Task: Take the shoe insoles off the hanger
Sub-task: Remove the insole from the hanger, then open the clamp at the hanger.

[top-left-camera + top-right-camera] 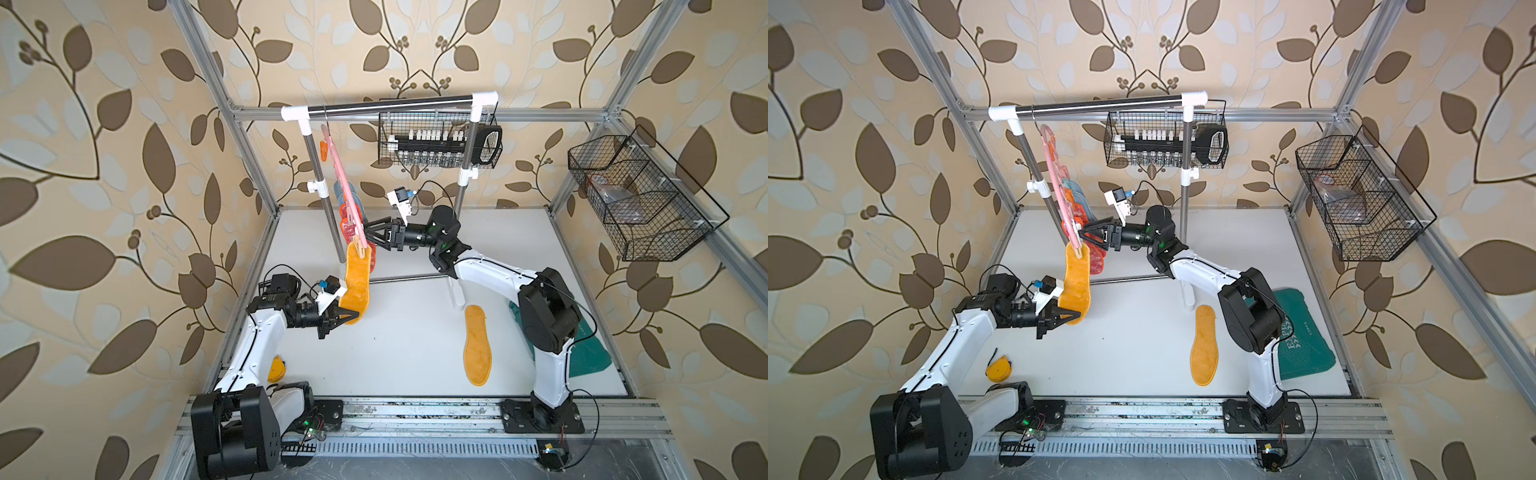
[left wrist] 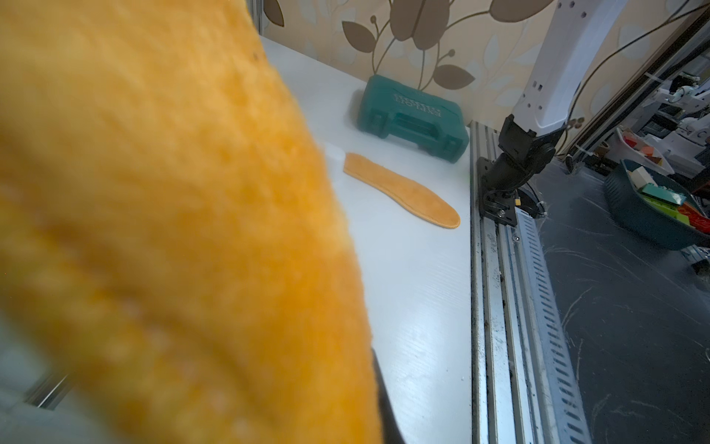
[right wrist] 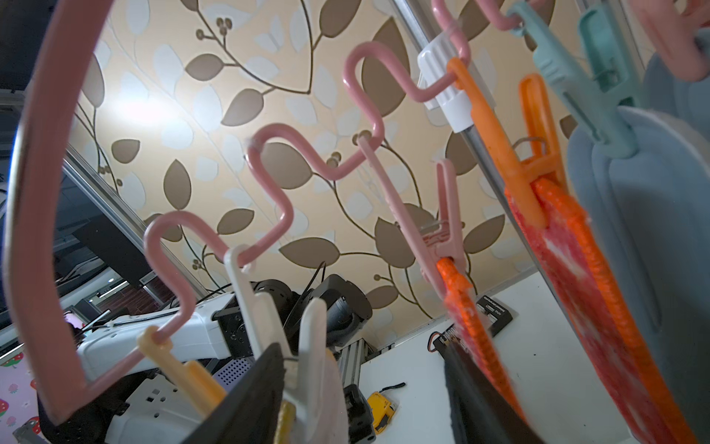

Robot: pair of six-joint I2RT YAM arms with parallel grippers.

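Observation:
The pink hanger (image 1: pixel 347 191) (image 3: pixel 269 146) hangs tilted from the steel rack bar (image 1: pixel 395 104). A fuzzy orange-yellow insole (image 1: pixel 358 282) (image 2: pixel 173 215) hangs from a clip at its low end. My left gripper (image 1: pixel 345 316) (image 1: pixel 1065 316) is shut on that insole's lower end; only one dark finger (image 2: pixel 386 407) shows. My right gripper (image 1: pixel 368 235) (image 3: pixel 361 415) stands open astride the white clip (image 3: pixel 307 346). Red-and-white insoles (image 3: pixel 568 246) and grey-blue insoles (image 3: pixel 645 215) are still clipped higher up. A second orange-yellow insole (image 1: pixel 477 345) (image 2: pixel 403 190) lies flat on the table.
A dark green case (image 1: pixel 590 353) (image 2: pixel 413 115) lies at the table's right edge behind the right arm. A yellow tape measure (image 1: pixel 276 368) (image 3: pixel 380 407) sits near the left arm's base. Wire baskets (image 1: pixel 436 141) (image 1: pixel 640 199) hang on the back and right walls.

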